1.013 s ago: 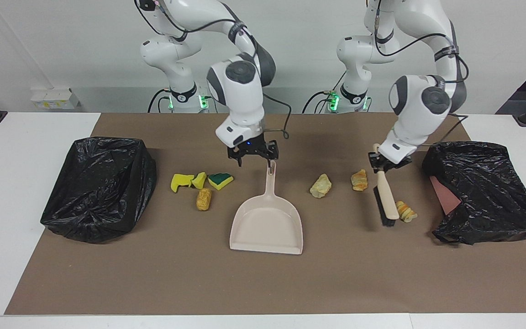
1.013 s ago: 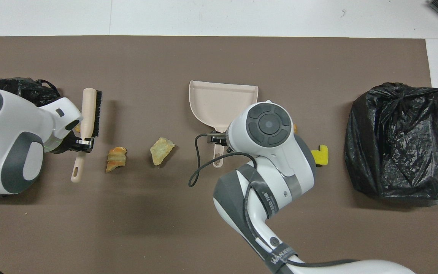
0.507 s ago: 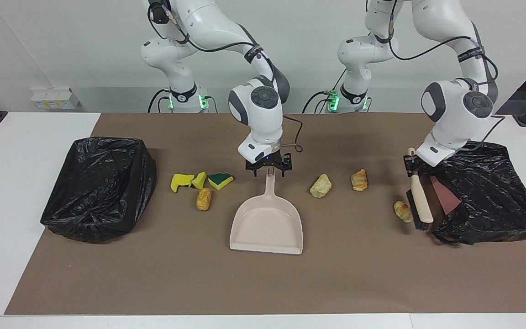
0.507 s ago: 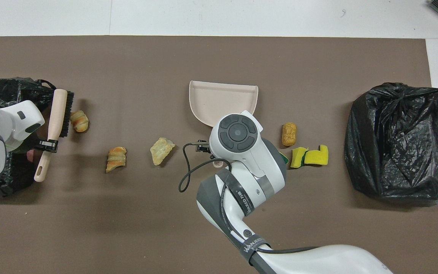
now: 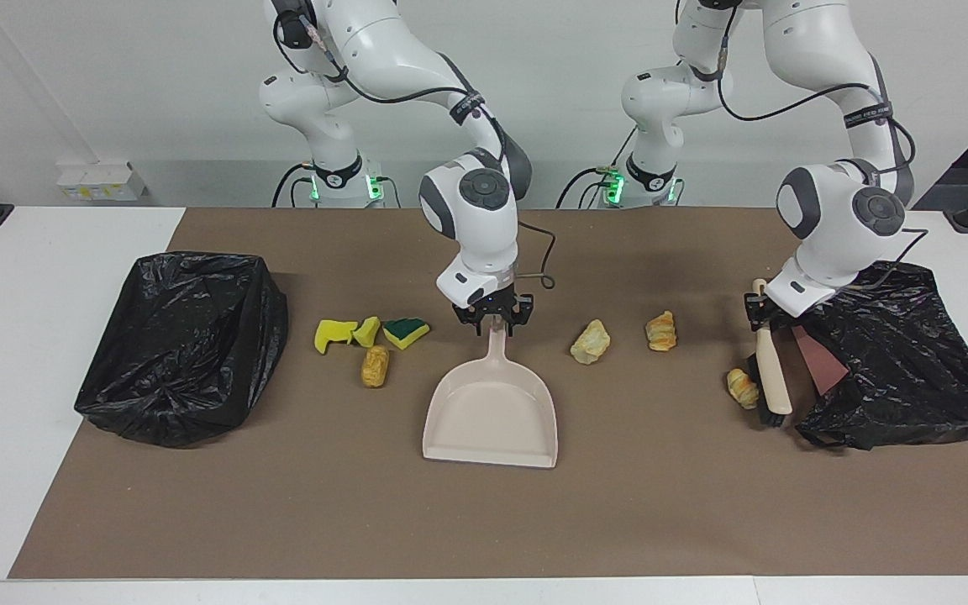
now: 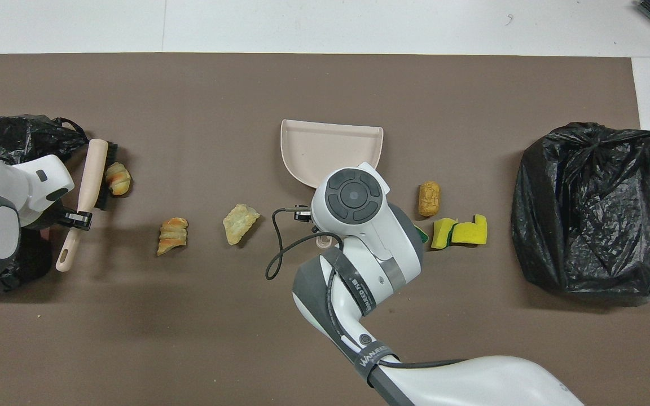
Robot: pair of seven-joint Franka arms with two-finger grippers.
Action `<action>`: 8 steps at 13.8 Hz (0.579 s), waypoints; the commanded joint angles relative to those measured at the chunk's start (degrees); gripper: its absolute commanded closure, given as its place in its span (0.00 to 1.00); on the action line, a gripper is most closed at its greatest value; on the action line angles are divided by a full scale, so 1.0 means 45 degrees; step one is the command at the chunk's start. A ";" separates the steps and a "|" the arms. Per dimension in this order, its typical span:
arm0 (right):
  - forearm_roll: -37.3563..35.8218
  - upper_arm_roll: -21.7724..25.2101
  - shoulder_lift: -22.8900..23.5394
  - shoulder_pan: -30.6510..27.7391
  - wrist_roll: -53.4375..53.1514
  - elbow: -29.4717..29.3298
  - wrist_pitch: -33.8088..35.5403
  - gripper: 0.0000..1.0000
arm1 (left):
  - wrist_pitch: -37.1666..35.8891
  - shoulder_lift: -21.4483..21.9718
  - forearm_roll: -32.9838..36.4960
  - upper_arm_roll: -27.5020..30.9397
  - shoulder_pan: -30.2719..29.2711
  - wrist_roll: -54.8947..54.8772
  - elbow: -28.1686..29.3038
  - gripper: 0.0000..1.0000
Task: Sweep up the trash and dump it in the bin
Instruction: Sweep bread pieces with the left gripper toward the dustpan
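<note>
While the left gripper [image 5: 760, 309] held the brush [image 5: 770, 370] tight by its handle, the black hairs of the brush touched the brown mat [image 5: 484, 521] right beside a curled bread piece [image 5: 741, 388]. This was at the left arm's end of the table, just next to a crumpled black bag [image 5: 896, 353] with a reddish flat thing [image 5: 820, 357] poking out of it.

The right gripper [image 5: 494, 322] was down at the tip of the dustpan's handle, in the middle of the mat. Its fingers sat around the handle, but I could not tell if they were squeezing it yet. The dustpan [image 5: 492, 412] lay flat, with its wide mouth pointing away from the robots.

The trash was spread out in two groups. Between the dustpan and the brush lay a pale yellow lump [image 5: 591, 342] and an orange bread piece [image 5: 661, 330], a little apart from each other. On the way to the right arm's end of the table sat two yellow sponge bits [image 5: 345, 333] touching each other, a sponge bit with a dark green top [image 5: 405, 331] beside them, and a tan bread lump [image 5: 375, 366] a bit farther from the robots.

A big black trash bag in a bin [image 5: 186, 344] stood at the right arm's end of the table, well apart from the sponge bits.
</note>
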State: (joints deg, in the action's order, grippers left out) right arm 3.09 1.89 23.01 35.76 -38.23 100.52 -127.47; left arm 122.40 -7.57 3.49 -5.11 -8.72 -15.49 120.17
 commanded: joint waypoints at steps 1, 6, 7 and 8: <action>0.0057 -0.0067 0.0141 -0.0113 0.0246 -0.0208 -0.0111 1.00 | 0.0066 0.0490 0.0260 -0.0074 0.0083 -0.0094 0.0755 1.00; 0.0134 -0.0048 -0.0968 -0.0562 0.6645 -0.0131 0.0550 1.00 | -0.0751 0.0842 0.0221 -0.0094 0.0882 0.0140 0.1091 1.00; 0.0134 -0.0048 -0.1300 -0.0717 0.8167 -0.0131 0.1114 1.00 | -0.1315 0.0842 0.0124 -0.0094 0.1039 0.0257 0.0973 1.00; 0.0115 -0.0048 -0.1729 -0.0932 0.9767 -0.0015 0.1641 1.00 | -0.1804 0.0900 0.0085 -0.0133 0.1330 0.0606 0.0895 1.00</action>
State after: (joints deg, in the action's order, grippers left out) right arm 3.05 2.10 19.32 33.35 -4.81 99.22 -123.57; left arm 118.01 -5.07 3.50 -6.01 -5.20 -14.72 123.42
